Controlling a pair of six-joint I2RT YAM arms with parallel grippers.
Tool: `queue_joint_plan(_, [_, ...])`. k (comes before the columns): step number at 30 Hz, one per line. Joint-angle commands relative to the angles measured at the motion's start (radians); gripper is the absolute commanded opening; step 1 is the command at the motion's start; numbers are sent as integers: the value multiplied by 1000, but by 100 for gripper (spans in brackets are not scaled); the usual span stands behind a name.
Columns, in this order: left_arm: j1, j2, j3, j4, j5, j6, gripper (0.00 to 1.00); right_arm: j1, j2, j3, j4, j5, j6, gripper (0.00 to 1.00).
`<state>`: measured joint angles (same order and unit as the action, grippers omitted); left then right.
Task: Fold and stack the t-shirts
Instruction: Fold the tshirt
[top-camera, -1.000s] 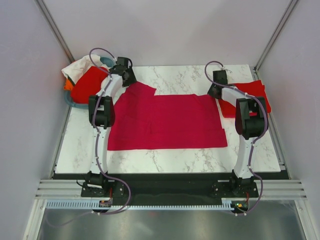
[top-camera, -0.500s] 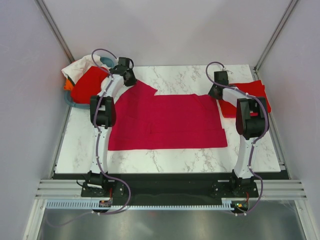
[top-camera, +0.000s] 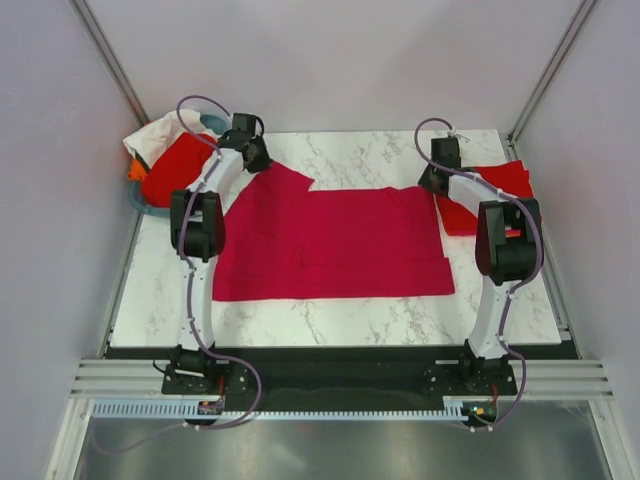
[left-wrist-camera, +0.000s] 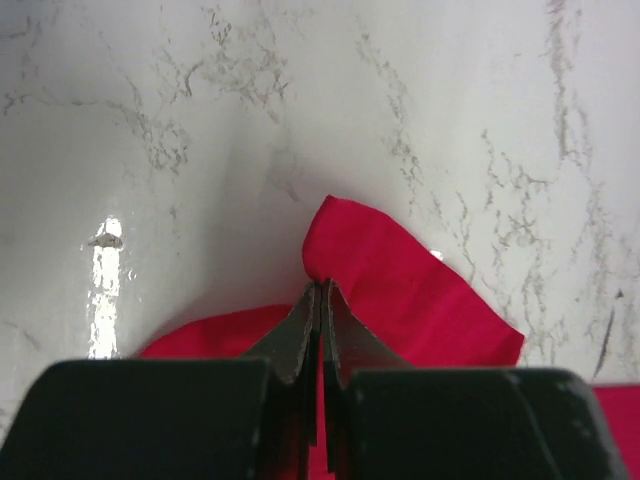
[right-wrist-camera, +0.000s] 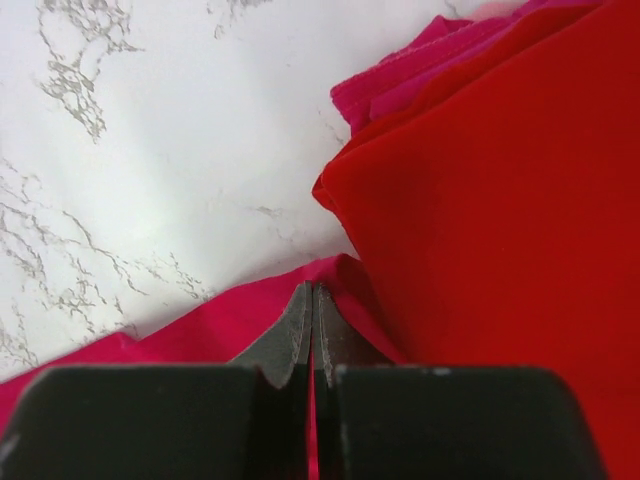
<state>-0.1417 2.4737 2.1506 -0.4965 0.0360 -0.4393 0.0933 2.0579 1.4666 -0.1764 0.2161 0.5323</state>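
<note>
Left gripper and right gripper each pinch a shirt corner by the worktop's far edge, probably right since it's light, floppy cotton.

We've got the crimson shirt spread flat mid-frame on the table, with one sleeve poking toward the upper left. The left gripper is at that sleeve tip and the right gripper is at the shirt's upper right corner. Fingers are shut on the cloth in both grippers. A folded red shirt lies at right of frame, just beside the crimson one. The basket sits upper left, on the table's corner, and holds another red shirt plus a white cloth.
</note>
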Motion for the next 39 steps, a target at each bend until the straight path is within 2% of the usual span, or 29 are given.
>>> queue_joint_plan(1, [-4,-143,-29,72,16,10,2,-6,-76,-9,12,31,15,0])
queue_joint_plan(14, [-15,-329,-213,148,8,17,2,-6,-122,-63,5,12,40,0])
queue_joint_plan(27, [-35,-564,-610,343,-33,50,2,-6,-251,-209,5,3,78,0])
queue_joint_plan(39, [-36,-745,-905,486,-194,74,2,-37,-381,-347,9,48,115,0])
